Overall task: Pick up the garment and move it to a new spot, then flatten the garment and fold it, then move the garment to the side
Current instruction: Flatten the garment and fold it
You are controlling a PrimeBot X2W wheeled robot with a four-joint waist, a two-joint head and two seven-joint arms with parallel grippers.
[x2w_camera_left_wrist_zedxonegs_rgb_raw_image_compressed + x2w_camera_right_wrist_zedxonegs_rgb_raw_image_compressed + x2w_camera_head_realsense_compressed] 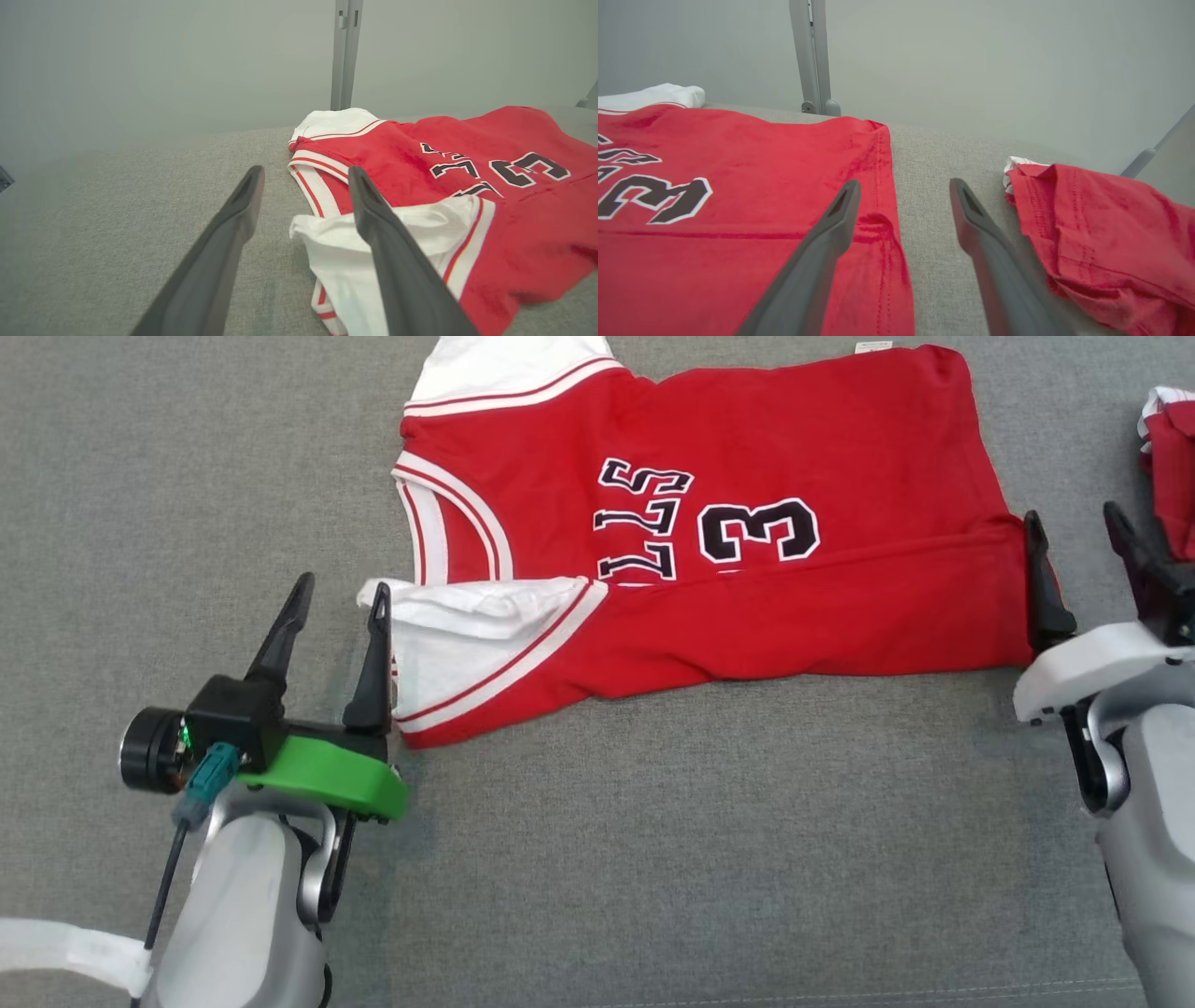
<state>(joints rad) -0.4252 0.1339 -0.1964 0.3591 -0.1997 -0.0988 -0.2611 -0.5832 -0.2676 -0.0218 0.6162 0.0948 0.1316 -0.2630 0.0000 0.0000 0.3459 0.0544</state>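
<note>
A red jersey (747, 457) with white sleeves and a black "3" lies spread on the grey table, its near long edge folded up over the body. My left gripper (341, 597) stands open at the jersey's left end, its right finger above the folded white sleeve (467, 625). The left wrist view shows that sleeve (434, 224) beside and under the right finger (397, 261). My right gripper (1074, 537) is open at the jersey's right hem, one finger over the red cloth (738, 196), the other over bare table.
A second red garment (1172, 467) lies bunched at the right edge, just beyond my right gripper; the right wrist view shows this bunched garment (1106, 233) close to the right finger. Grey fabric table (653, 859) stretches bare in front. A metal post (345, 51) stands behind the table.
</note>
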